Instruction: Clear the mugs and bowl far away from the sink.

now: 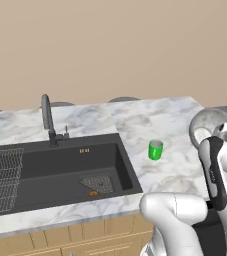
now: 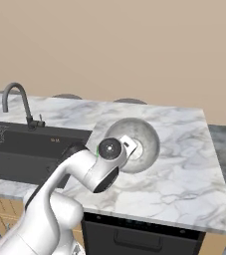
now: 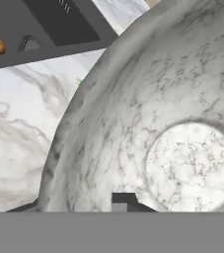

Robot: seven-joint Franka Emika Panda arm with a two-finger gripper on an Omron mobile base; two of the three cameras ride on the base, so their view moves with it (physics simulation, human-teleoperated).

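The bowl is up above the marble desk to the right of the sink, and my gripper is right at its rim, one finger inside the wall. I cannot tell whether the fingers are pinching the rim or spread. I judge the bowl to be the step in hand. Next I need a carry further right. The green mug stands near the sink's edge, waiting.
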